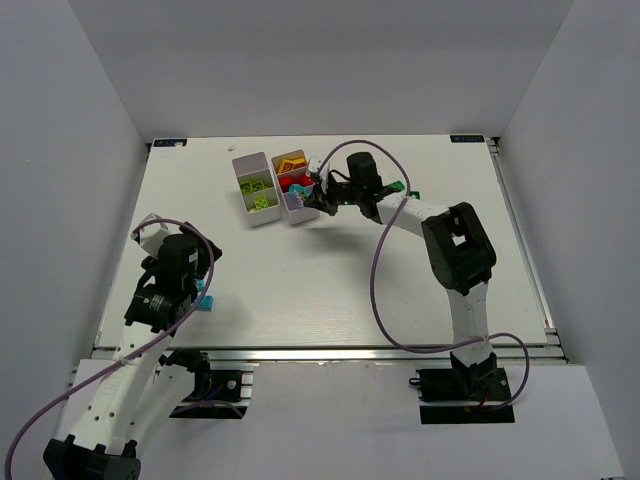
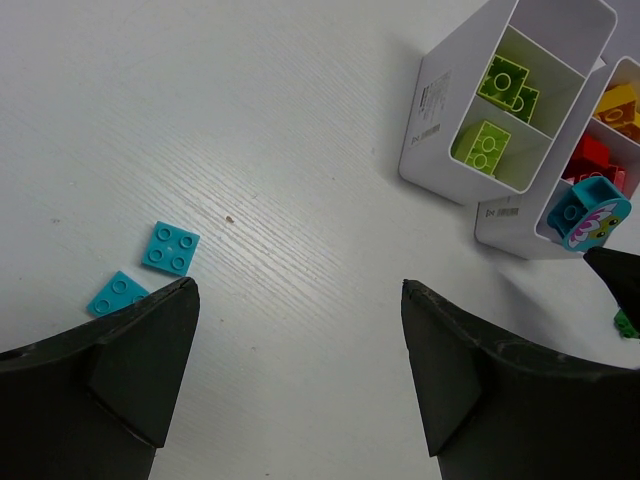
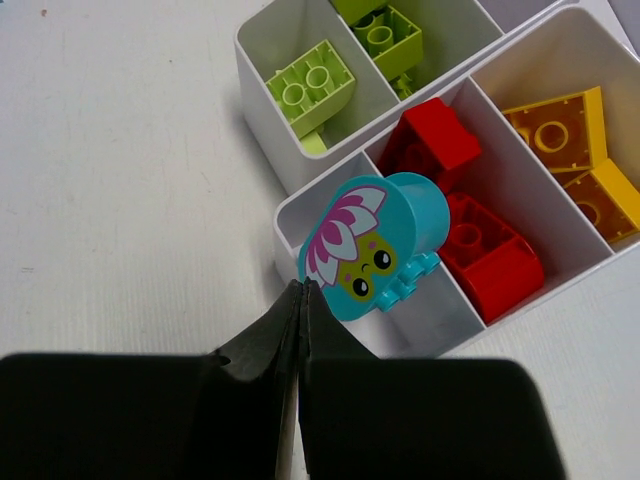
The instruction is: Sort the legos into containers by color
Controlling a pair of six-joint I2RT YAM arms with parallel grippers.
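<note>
Two white three-compartment containers stand side by side: the left one (image 1: 252, 190) holds lime green legos (image 3: 310, 85), the right one (image 3: 290, 215) holds red (image 3: 490, 250) and yellow legos (image 3: 550, 130). A cyan lego with a flower face (image 3: 375, 245) leans in the right container's nearest compartment. My right gripper (image 3: 302, 287) is shut with nothing between its fingers, its tips right at that piece's lower edge. My left gripper (image 2: 300, 300) hangs open over bare table; two flat cyan legos (image 2: 171, 247) lie by its left finger.
A dark green lego (image 1: 398, 187) lies on the table beside the right arm, right of the containers. The grey walls of the cell enclose the white table on three sides.
</note>
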